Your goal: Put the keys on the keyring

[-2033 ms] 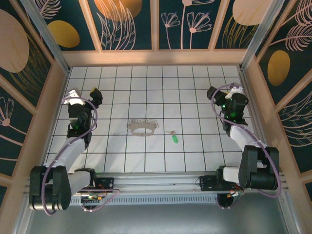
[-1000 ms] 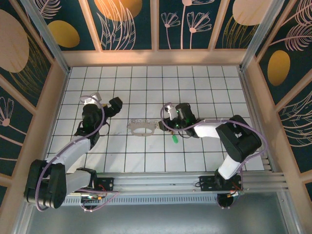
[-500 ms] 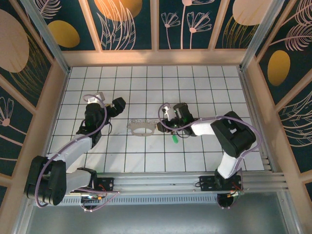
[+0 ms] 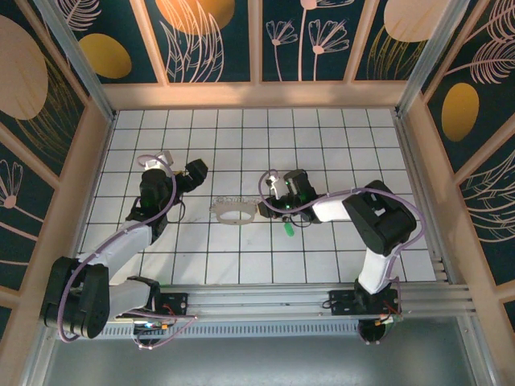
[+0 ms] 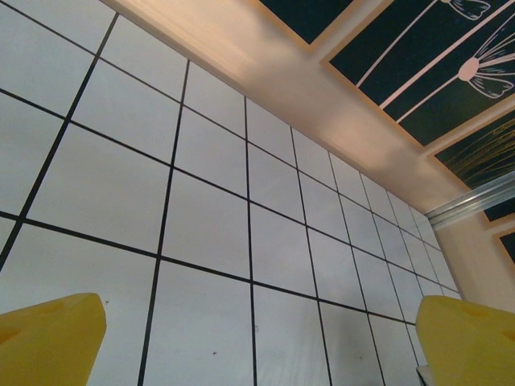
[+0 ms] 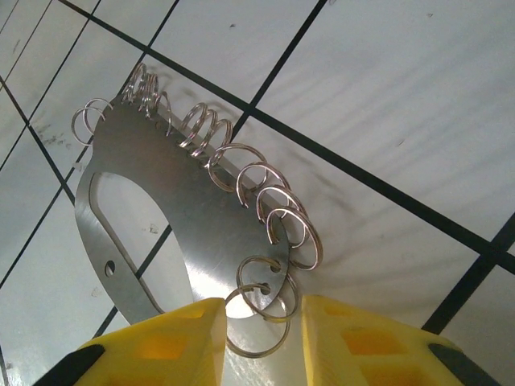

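The keyring (image 4: 234, 211) is a flat silvery oval loop lying mid-table, with small split rings along its rim. In the right wrist view its plate (image 6: 173, 201) lies just ahead. The right gripper (image 6: 261, 338) straddles the end split ring (image 6: 259, 322); its yellow fingers (image 6: 161, 346) stand close on either side, with a gap on the right. From above, the right gripper (image 4: 267, 204) is at the keyring's right end. The green-headed key (image 4: 288, 229) lies flat just right of the ring, near the right arm. The left gripper (image 4: 195, 173) hovers wide open left of the keyring, yellow fingertips (image 5: 48, 338) far apart over bare tiles.
The floor is white tile with a black grid (image 4: 322, 145), boxed in by wooden walls (image 4: 257, 95). The back wall's base (image 5: 322, 88) runs across the left wrist view. The arm bases sit on the rail (image 4: 265, 304) at the near edge.
The right arm swung in from the far right wall to the keyring's right end, and its jaws have narrowed around a split ring. The left gripper moved inward toward the keyring and stays open.
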`<state>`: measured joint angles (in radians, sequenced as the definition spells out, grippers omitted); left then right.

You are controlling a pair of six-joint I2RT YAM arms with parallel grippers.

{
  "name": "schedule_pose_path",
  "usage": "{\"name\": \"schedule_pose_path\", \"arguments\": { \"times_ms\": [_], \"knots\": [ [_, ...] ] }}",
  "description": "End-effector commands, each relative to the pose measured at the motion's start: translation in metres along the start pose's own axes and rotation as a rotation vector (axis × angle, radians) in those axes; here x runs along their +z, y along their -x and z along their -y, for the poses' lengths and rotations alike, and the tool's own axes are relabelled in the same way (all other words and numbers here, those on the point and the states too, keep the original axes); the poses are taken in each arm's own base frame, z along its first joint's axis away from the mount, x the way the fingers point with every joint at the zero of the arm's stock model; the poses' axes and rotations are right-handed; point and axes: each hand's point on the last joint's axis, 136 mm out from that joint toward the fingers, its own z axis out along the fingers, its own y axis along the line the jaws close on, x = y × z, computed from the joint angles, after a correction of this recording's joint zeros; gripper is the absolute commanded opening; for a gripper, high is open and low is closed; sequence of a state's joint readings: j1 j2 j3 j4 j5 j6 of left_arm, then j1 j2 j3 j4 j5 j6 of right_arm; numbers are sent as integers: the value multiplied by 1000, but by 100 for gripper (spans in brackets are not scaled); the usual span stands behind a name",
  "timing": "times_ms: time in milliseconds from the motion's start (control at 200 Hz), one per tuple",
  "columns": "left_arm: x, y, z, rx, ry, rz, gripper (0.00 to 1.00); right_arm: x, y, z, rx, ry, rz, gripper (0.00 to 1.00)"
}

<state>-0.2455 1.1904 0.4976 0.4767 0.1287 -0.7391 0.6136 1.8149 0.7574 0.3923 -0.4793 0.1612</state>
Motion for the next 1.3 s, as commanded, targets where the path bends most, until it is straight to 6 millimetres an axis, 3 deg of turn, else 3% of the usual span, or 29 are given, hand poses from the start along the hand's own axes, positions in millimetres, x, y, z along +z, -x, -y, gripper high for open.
{"name": "schedule_pose_path", "arguments": {
  "times_ms": [0,570,866,916,966,1296],
  "knots": [
    [2,11,19,-4,-64,27,99,6,12,-4,-40,12,21,29],
    [5,6,16,-6,-69,16,99,8,11,-7,-36,35,12,0],
    [6,4,15,-2,-69,10,99,5,15,-10,-39,38,13,0],
    [6,4,15,-3,-68,8,99,5,15,-8,-36,25,10,19],
    [7,3,15,-3,-70,5,99,5,15,-8,-37,13,11,25],
    [7,2,14,-3,-69,1,99,-2,2,-33,-117,-62,-17,27]
  ]
}}
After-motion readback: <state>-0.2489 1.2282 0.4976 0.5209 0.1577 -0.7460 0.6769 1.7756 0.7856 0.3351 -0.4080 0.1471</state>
